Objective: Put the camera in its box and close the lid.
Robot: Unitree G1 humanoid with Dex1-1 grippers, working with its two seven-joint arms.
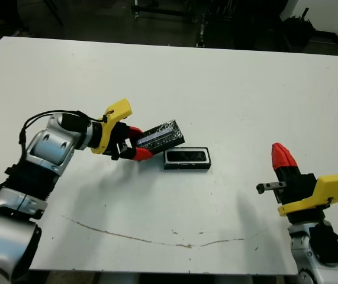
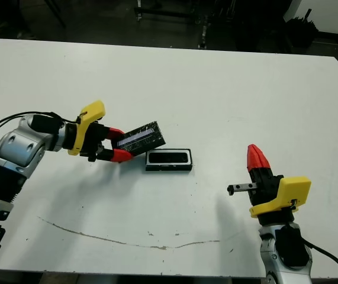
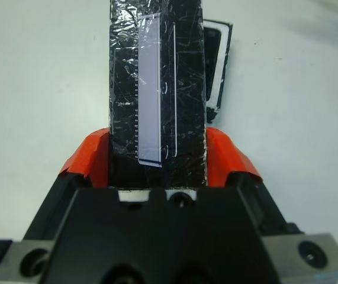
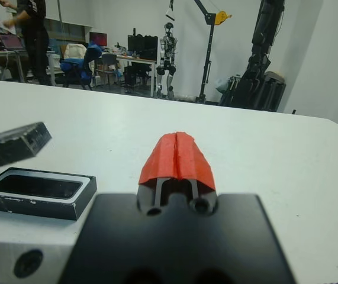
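I count one lid [image 1: 160,135], one box [image 1: 186,158] and two grippers on the white table [image 1: 228,89]. I cannot make out the camera as a separate thing; the inside of the box looks dark and glossy, but I cannot tell if that is the camera.

My left gripper [image 1: 134,144] is clenched on the lid: the two red fingers [image 3: 92,157] press its two long sides, and the lid sticks out forward past the fingertips, tilted, above the table. The lid is a black slab with wrinkled shiny wrap and one pale stripe along its length.

The box lies flat on the table just beyond the far end of the lid and a little lower. It is a shallow black tray with a white rim inside.

My right gripper [image 1: 280,154] is well apart from the box, lifted, with its red fingertips pressed together and nothing between them.
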